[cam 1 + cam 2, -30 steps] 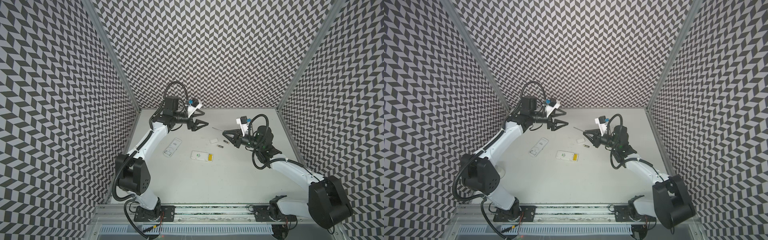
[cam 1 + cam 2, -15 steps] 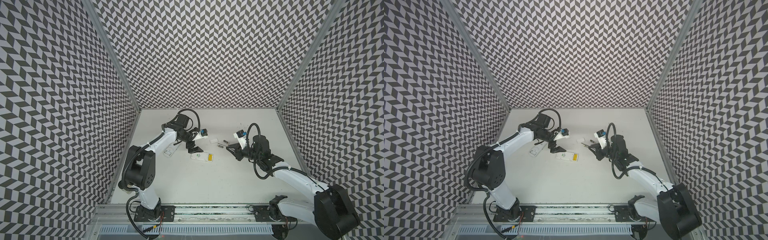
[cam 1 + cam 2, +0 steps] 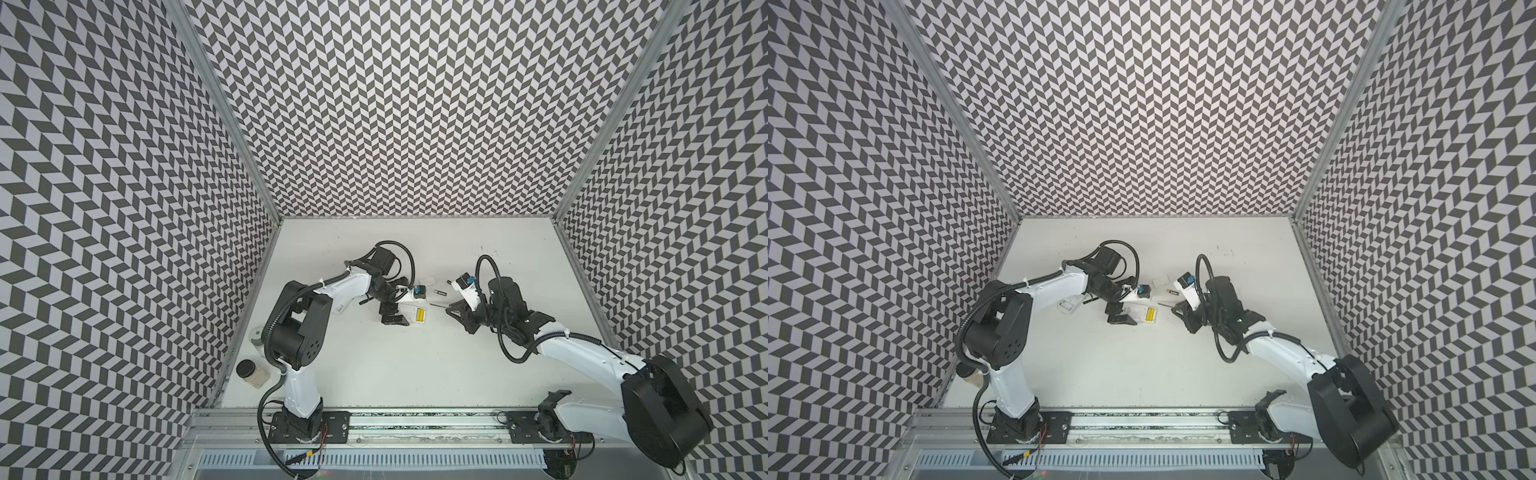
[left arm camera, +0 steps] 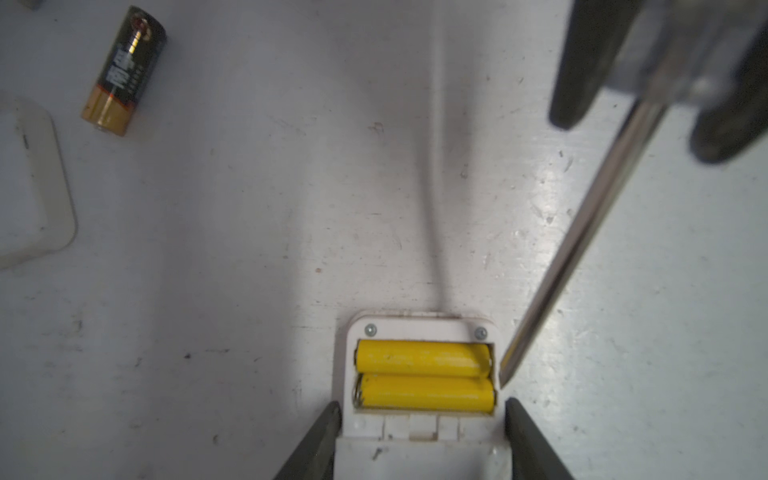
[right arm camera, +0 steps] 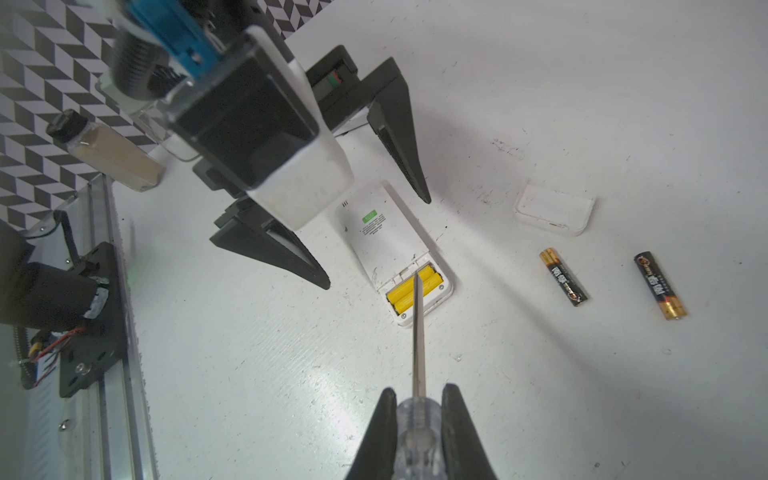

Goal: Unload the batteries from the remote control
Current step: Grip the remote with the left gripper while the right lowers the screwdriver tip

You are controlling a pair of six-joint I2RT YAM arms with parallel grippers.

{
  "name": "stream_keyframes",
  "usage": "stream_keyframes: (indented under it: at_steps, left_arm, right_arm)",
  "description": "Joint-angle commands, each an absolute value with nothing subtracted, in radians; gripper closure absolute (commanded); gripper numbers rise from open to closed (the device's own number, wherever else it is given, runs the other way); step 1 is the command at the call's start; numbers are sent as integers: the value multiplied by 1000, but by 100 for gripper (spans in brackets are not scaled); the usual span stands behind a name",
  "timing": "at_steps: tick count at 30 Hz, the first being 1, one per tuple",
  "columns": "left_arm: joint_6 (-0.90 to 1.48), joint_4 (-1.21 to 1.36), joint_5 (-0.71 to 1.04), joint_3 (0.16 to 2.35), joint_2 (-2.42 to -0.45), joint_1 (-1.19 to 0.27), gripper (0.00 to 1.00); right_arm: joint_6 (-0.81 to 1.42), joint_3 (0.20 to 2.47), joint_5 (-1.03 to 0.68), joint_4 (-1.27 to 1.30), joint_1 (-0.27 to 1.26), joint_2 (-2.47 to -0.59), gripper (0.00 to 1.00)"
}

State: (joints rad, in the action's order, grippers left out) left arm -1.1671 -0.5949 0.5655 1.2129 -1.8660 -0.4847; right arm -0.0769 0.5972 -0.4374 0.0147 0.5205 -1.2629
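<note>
The white remote control [image 4: 419,326] lies back up with its compartment open, and two yellow batteries [image 4: 419,357] sit side by side inside. My left gripper [image 4: 423,409] is open, one finger on each side of the remote's body [image 5: 382,232]. My right gripper [image 5: 419,392] is shut on the clear handle of a screwdriver [image 5: 418,332]. The blade tip hovers just off the end of the remote, near the yellow batteries [image 5: 399,299]. Two black batteries with gold ends [image 5: 563,276] [image 5: 660,286] lie loose on the table. In both top views the grippers [image 3: 401,321] [image 3: 1177,309] face each other across the remote [image 3: 1136,313].
A small flat white cover [image 5: 552,210] lies beyond the loose batteries. A second white remote [image 3: 1069,305] shows partly under the left arm. Two small bottles [image 3: 253,374] [image 3: 257,336] stand inside the left wall. The patterned walls enclose the table [image 3: 415,374].
The left arm swung down from the back and its gripper, opened wider, now straddles the remote. The right gripper brought the screwdriver tip from beside the loose batteries close to the compartment.
</note>
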Motion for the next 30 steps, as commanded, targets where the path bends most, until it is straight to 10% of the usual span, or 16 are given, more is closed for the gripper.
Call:
stream_keyframes:
  at_steps: [1, 30]
  left_arm:
    - [-1193, -555, 543, 1184, -1887, -498, 1]
    - [-1132, -664, 447, 1068, -1852, -543, 50]
  right_arm:
    - [-117, 623, -433, 32, 544, -1288, 100]
    - [-194, 625, -398, 8, 626, -1312, 100]
